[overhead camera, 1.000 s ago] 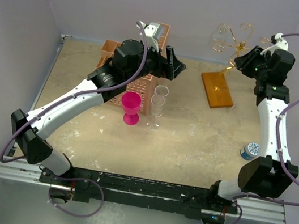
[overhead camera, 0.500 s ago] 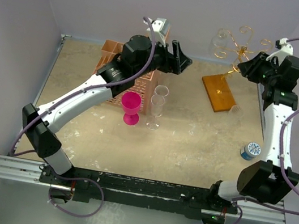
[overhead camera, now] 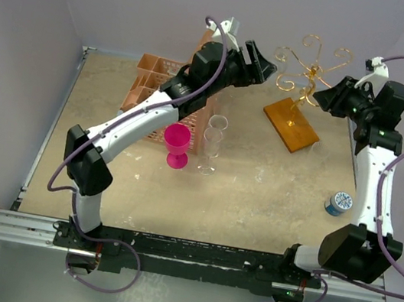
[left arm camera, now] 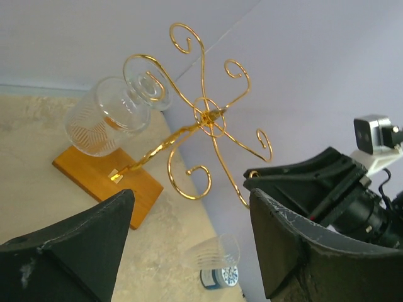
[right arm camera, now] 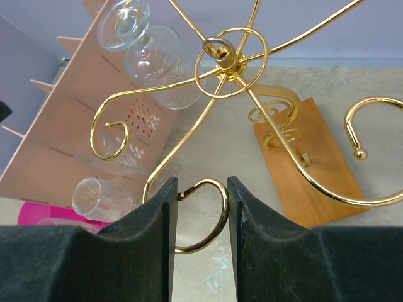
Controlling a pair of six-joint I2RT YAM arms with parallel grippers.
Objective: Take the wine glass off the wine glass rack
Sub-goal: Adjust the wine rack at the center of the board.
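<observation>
- The table (overhead camera: 255, 206), beige and speckled, is carrying everything.
- The left arm (overhead camera: 137, 121) is reaching from its base at 7 o'clock up and across toward 12 o'clock.
- The right arm (overhead camera: 372, 179) is rising along the 3 o'clock edge and bending in toward 1 o'clock.
- The basket (overhead camera: 150, 80), peach plastic lattice, is sitting at 11 o'clock, partly under the left arm.
- The wine glass rack (overhead camera: 309, 67) is standing at 1 o'clock, gold curled arms above its orange base (overhead camera: 291, 127). Cannot tell whether the base is lying fully flat.
- The left gripper (left arm camera: 191, 190) is facing the rack from its 9 o'clock side, jaws spread wide, gripping nothing, touching nothing.
- The right gripper (right arm camera: 201, 189) is pinching one curled rack arm from the 3 o'clock side, with only a narrow gap between the jaws and the curl touching both pads.
- The wine glass (left arm camera: 104, 119) is hanging bowl-down from a curl on the rack's 9 o'clock side, with neither gripper touching it.
- The pink goblet (overhead camera: 177, 144) is standing near the table centre.
- The clear glasses (overhead camera: 213, 141) are standing just beside it at its 3 o'clock.
- The blue-and-white container (overhead camera: 339, 203) is sitting at 4 o'clock, near the right arm.
</observation>
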